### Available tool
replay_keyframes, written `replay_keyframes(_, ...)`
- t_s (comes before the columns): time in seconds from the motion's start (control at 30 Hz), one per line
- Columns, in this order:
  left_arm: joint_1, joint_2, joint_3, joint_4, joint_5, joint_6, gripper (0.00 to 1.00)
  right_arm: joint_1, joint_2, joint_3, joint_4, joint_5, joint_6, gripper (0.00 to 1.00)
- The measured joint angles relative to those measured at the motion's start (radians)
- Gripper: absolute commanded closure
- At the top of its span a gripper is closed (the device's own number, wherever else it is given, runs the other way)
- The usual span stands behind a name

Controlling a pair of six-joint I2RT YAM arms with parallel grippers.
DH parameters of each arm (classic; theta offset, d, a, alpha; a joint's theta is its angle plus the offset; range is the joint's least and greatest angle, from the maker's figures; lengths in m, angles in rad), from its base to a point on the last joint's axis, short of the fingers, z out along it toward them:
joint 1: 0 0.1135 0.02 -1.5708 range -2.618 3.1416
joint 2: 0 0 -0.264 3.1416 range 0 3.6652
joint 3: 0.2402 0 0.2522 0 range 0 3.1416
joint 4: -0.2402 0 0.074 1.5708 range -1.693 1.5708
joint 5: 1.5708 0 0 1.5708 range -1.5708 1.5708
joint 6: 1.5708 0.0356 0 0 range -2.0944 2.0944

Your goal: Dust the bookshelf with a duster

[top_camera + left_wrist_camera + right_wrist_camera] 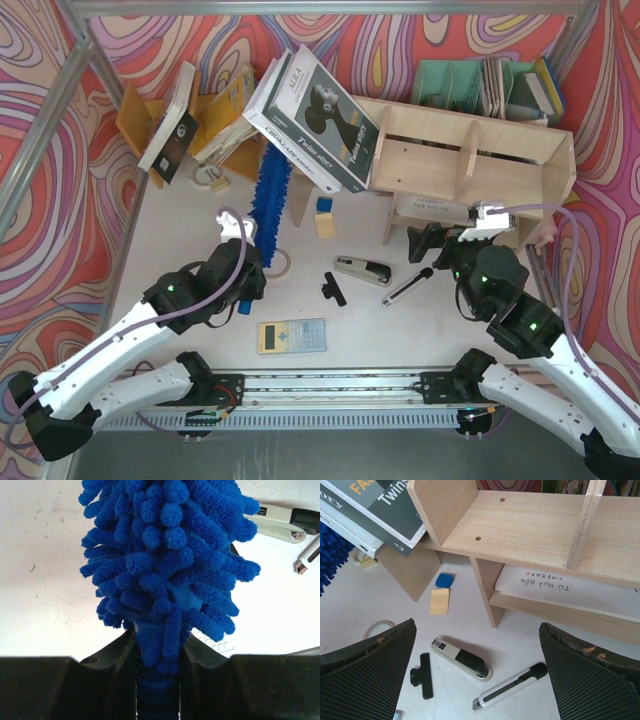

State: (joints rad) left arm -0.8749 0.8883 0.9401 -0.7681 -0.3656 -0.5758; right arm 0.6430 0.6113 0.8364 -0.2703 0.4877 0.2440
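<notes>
Two arms over a white table (pixel 150 260), loud swirly walls (pixel 50 150) all round; left gripper (pixel 157 652) raised near mid-table, clamped tight on the blue duster (pixel 270 195), fluff reaching toward the tilted books (pixel 315 115); right gripper (pixel 437 245) spread wide, empty, hovering just in front of the plywood bookshelf (pixel 480 150).
</notes>
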Motion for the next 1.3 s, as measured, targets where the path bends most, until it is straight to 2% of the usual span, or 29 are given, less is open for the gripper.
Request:
replay_keyframes(0.4,0.001,-0.01,-0.156,0.023,0.043,-0.093,1.0,0.0,-0.053,-0.005,0.004,-0.008,-0.032,0.01)
replay_keyframes(0.53,0.001,-0.021,-0.142,0.011,0.035,-0.09,1.0,0.0,-0.053,-0.005,0.004,-0.007,-0.039,0.01)
replay_keyframes(0.77,0.001,-0.069,-0.019,-0.015,-0.02,-0.046,1.0,0.0,-0.054,-0.005,0.007,-0.007,-0.047,0.01)
replay_keyframes(0.9,0.001,-0.095,-0.016,-0.005,-0.02,-0.034,1.0,0.0,-0.054,-0.005,0.011,-0.006,-0.051,0.01)
replay_keyframes(1.3,0.002,-0.003,-0.218,0.078,0.091,-0.086,1.0,0.0,-0.042,0.006,0.004,0.013,-0.054,0.01)
